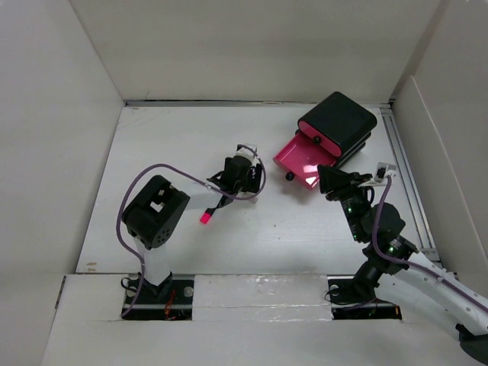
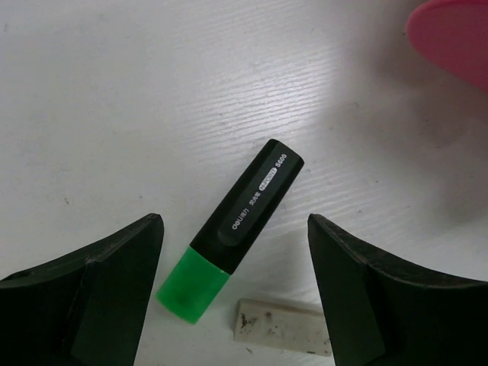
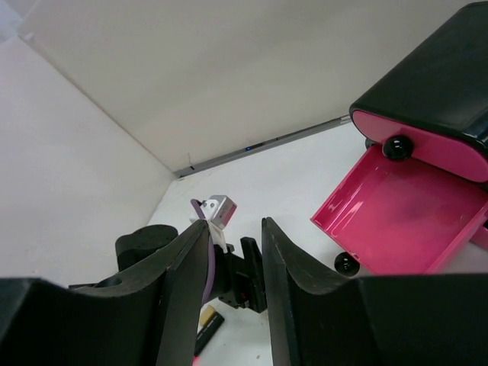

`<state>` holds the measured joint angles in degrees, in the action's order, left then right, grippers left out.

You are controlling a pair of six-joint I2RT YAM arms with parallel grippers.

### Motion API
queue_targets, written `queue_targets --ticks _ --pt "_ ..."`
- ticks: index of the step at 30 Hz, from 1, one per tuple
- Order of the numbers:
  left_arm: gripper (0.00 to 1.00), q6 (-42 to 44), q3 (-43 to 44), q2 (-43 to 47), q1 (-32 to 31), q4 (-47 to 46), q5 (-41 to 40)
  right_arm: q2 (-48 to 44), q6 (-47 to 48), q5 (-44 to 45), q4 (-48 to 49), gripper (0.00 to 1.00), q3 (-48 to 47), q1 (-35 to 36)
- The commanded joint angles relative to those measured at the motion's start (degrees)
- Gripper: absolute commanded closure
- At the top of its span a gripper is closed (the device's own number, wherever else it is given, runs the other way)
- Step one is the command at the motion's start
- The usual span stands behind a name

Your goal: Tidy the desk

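Left wrist view: the left tool (image 2: 234, 229) straddles the highlighter (image 2: 252, 200), wide, apparently ready to grasp it for the nearby pink drawer (image 2: 450, 38); the right tool (image 3: 235, 236) sits narrow, empty.

A robotics lab test cell: plain white wall panels (image 1: 252, 46) box in the desk (image 1: 290, 236) on three sides. A metal rail (image 1: 408, 179) lines its right edge. A cabled left arm (image 1: 156, 217) and right arm (image 1: 377, 225) are bolted at its near edge.
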<state>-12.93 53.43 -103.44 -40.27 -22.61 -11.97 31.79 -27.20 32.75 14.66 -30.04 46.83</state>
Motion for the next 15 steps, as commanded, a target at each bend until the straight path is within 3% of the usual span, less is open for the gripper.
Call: queue_targets --ticks 1,7,11,15 --pt "0.29 0.8 2.1 -0.7 1.5 -0.4 3.4 -0.4 0.3 -0.1 2.6 0.60 -2.0 -0.2" --pt "0.46 1.2 2.6 -2.3 1.5 1.1 3.7 0.3 0.4 0.2 2.4 0.60 -2.1 -0.2" --pt "0.51 1.3 1.4 -1.9 1.5 1.8 1.9 0.3 0.5 0.0 2.9 0.60 -1.9 -0.2" --pt "0.71 0.5 2.4 -3.3 -0.2 5.1 -4.1 0.7 0.3 1.3 3.3 0.60 -1.6 -0.2"
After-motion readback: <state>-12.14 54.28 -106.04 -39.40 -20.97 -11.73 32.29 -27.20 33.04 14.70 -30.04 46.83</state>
